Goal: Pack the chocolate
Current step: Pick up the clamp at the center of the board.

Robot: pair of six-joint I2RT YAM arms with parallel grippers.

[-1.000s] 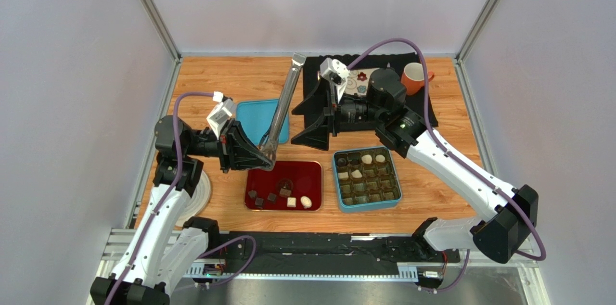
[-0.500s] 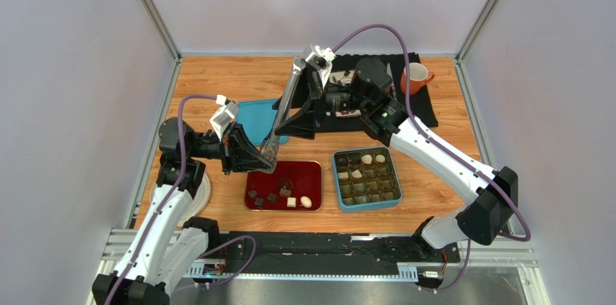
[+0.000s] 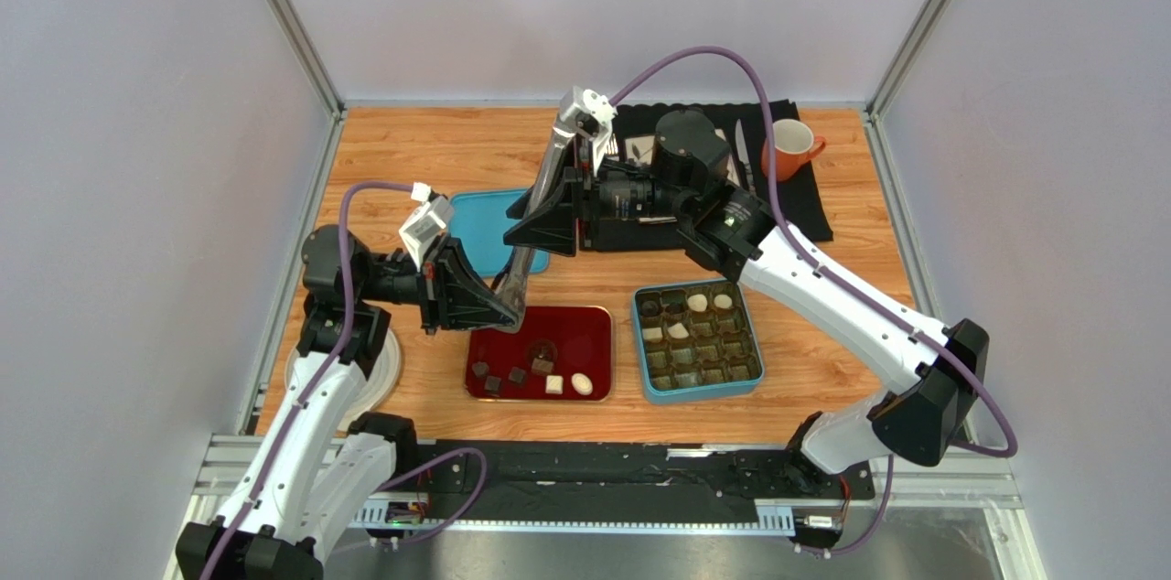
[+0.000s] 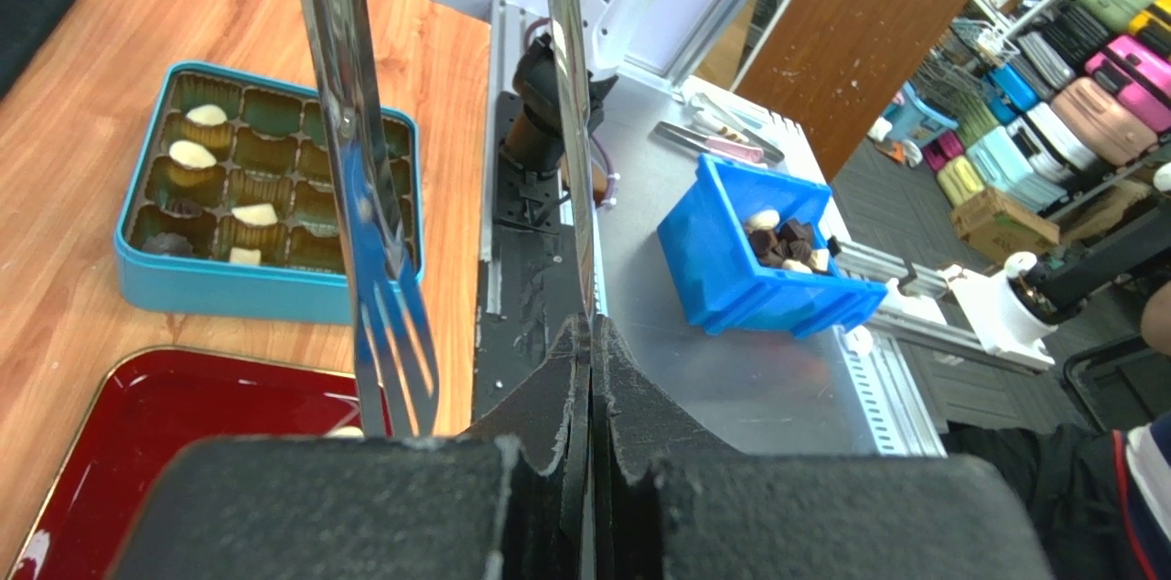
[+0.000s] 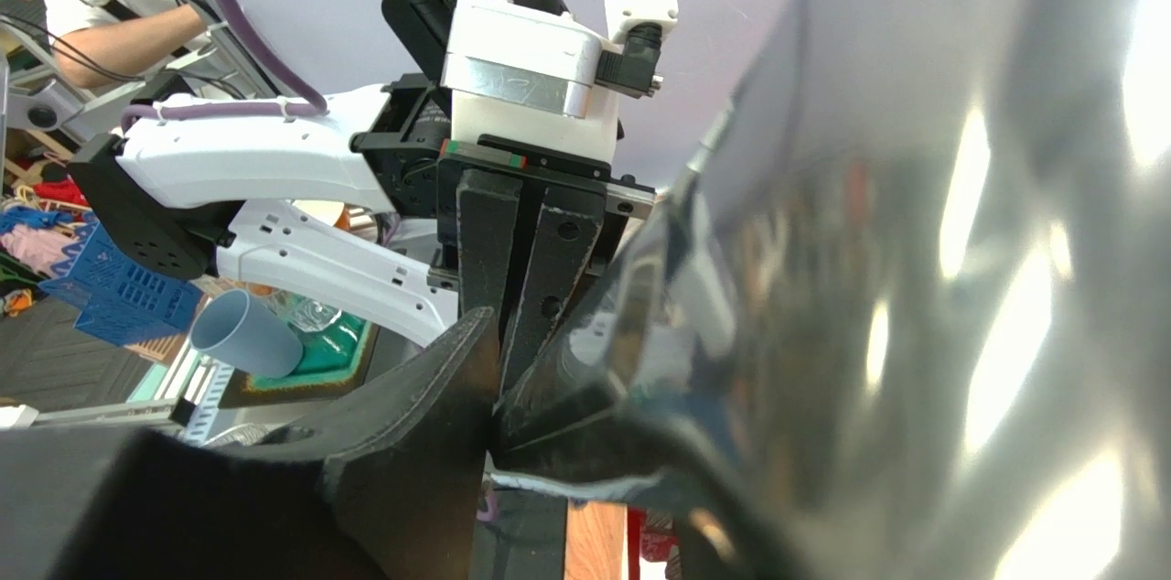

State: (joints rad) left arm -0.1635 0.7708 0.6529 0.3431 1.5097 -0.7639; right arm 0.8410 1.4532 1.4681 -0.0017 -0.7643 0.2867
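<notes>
- My left tool (image 3: 506, 311) is clamped tight on one blade of the metal tongs (image 3: 557, 155). It sits high over the back left corner of the red tray (image 3: 588, 330). My wrist camera shows the fingers (image 4: 543, 470) pressed together with the blade rising out of the seam. The other blade, slotted at its tip, hangs free just beside them.
- A teal lid (image 3: 474, 230) lies flat on the wooden table (image 3: 413, 155), behind my left tool and beside the tongs.
- The tongs slant up and away from my left tool toward the back of the table.
- The chocolate (image 3: 554, 385) is split between two places. Several dark cubes and two pale pieces lie loose in the front half of the red tray. A few more, mostly pale, fill cells along the back and left of the teal compartment box (image 3: 704, 392).
- My right tool (image 3: 536, 226) reaches in from the right and straddles the tongs partway up their length. Bright metal fills my right wrist view, hard against the black fingers (image 5: 474, 251), but I cannot tell whether they are gripping it.
- The compartment box sits just right of the red tray, apart from it.
- A black mat (image 3: 811, 217) lies at the back right of the table, and an orange mug (image 3: 788, 145) stands on it.
</notes>
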